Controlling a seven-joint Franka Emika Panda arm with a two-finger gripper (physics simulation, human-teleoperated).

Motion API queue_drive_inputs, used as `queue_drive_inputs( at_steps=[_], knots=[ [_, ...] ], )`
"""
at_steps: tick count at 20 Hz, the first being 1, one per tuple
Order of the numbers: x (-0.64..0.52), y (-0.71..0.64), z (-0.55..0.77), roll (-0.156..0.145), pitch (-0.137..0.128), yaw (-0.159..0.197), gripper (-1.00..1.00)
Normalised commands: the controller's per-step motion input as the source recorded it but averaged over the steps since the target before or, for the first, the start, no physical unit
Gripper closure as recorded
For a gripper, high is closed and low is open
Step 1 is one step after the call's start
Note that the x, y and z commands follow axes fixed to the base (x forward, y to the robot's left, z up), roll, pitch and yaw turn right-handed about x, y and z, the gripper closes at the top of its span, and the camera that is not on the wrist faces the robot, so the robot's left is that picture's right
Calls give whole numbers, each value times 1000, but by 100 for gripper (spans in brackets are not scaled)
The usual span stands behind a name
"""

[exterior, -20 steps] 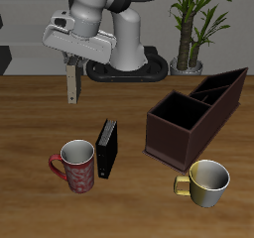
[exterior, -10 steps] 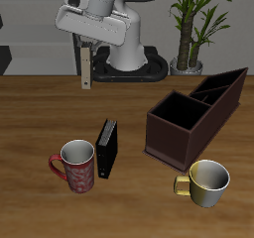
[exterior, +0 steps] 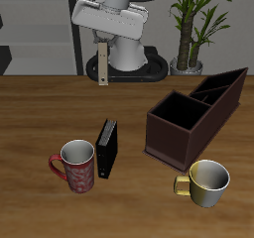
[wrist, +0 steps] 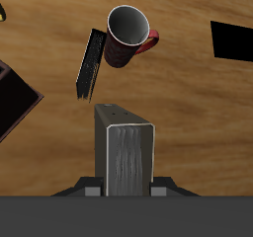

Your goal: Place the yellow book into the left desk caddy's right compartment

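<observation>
My gripper (exterior: pixel 102 46) is shut on the yellow book (exterior: pixel 103 66), a thin grey book with tan edges that hangs upright high above the back of the table. In the wrist view the book (wrist: pixel 126 154) fills the space between my gripper's (wrist: pixel 126 190) jaws. The left desk caddy (exterior: pixel 169 143), a long reddish-brown open-top box, stands on the table well apart from the gripper and nearer the front edge. Several open sections of it (exterior: pixel 179 110) show. A corner of the caddy (wrist: pixel 14 99) also shows in the wrist view.
A black book (exterior: pixel 106 148) stands upright beside a red mug (exterior: pixel 76 165), below the gripper's height; both show in the wrist view (wrist: pixel 91 61) (wrist: pixel 128 34). A yellow mug (exterior: pixel 207 180) sits before the caddy. The caddy's rear section has slanted edges. A potted plant (exterior: pixel 189 29) is at the back.
My gripper has carried the yellow book sideways along the back of the table toward the caddy and a little higher. Nothing on the table has moved.
</observation>
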Motion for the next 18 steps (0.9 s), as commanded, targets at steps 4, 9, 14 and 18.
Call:
queue_drive_inputs(
  at_steps=[4,9,14,18],
  knots=[
    [119,315,140,29,6,-22,100],
    [73,521,265,56,-22,-6,100],
    [124,470,214,37,-8,-29,100],
    [151,550,97,67,8,-5,100]
  ],
)
